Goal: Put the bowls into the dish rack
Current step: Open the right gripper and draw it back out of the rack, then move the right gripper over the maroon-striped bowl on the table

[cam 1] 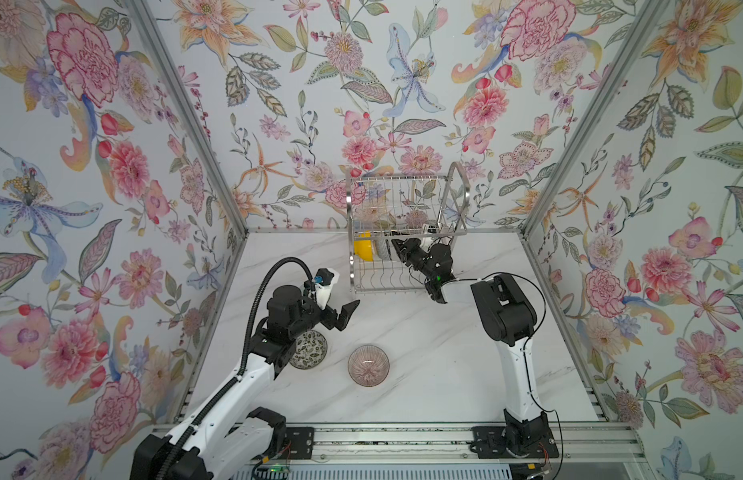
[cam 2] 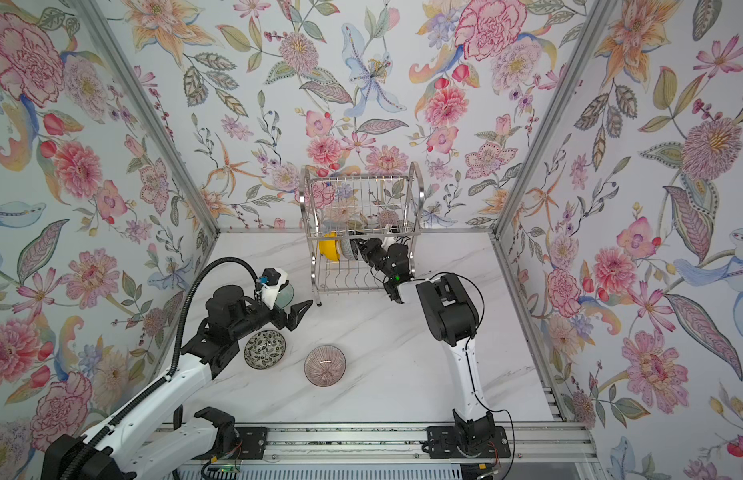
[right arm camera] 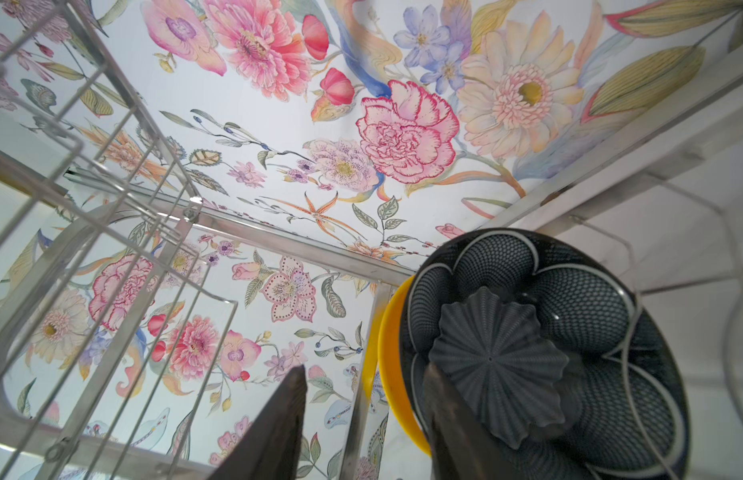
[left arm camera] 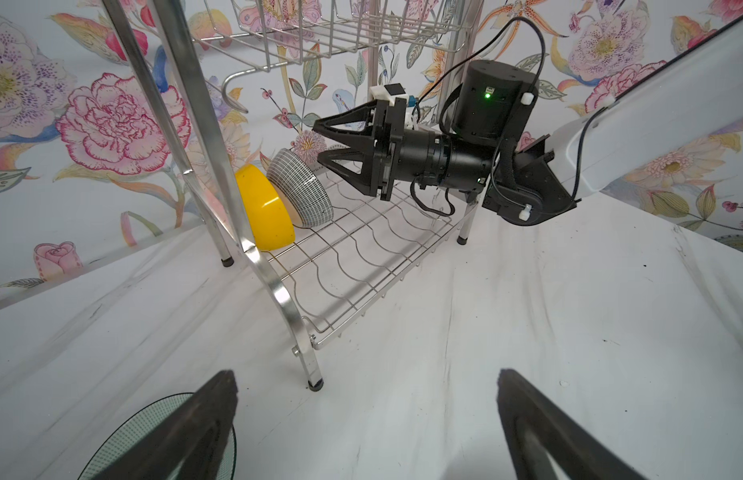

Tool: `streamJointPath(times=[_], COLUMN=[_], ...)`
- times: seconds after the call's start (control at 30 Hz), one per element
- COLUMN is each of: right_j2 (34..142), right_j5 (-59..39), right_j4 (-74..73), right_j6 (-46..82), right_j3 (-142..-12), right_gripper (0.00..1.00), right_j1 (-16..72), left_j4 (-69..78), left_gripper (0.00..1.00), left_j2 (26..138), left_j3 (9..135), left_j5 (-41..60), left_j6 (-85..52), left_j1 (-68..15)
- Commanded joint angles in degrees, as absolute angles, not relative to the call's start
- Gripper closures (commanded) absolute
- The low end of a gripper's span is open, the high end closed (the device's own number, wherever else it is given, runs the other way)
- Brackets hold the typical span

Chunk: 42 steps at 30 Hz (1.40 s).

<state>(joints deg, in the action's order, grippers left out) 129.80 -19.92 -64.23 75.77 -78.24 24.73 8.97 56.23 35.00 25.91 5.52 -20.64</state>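
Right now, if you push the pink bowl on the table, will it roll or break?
It probably won't roll: the pink bowl stands upright, mouth up, on the table. That smooth top likely lets it slide. It looks see-through like glass, so it's probably stiff and could break if dropped.

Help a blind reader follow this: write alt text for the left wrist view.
The right tool, jaws apart, reaches into the lower shelf of the dish rack, beside a dark patterned bowl standing on edge against a yellow bowl. The open left tool frames the foreground, a pale green bowl partly behind one finger, on the white table.
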Motion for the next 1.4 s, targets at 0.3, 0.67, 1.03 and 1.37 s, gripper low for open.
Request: streamJointPath(times=[0.3,0.67,1.03,1.37], right_j2=[123.85,117.93,112.55,102.35], right_j5=[-18.12,-16.9,-17.52,-22.49], right_j4=[-66.76,-67.16,-64.6,-47.53], right_j6=[74.48,71.26,66.37,47.84], right_j3=[-72.4,-63.37,-55.72,-49.6], right_gripper=[0.38,0.35,0.37,0.38], right_j1=[26.54,27.86,29.78,33.0], left_j4=[7.62,7.26,6.33,4.62], left_gripper=[0.01,0.01,0.01,0.01], left_j2=[54.71,54.73,54.9,55.88], left_j3=[35.66,35.96,36.79,38.65], left_j5=[21.72,18.94,16.02,13.61], left_j6=[4.81,4.51,3.48,0.04], left_j1=[-20.92,-20.9,-20.93,-20.92])
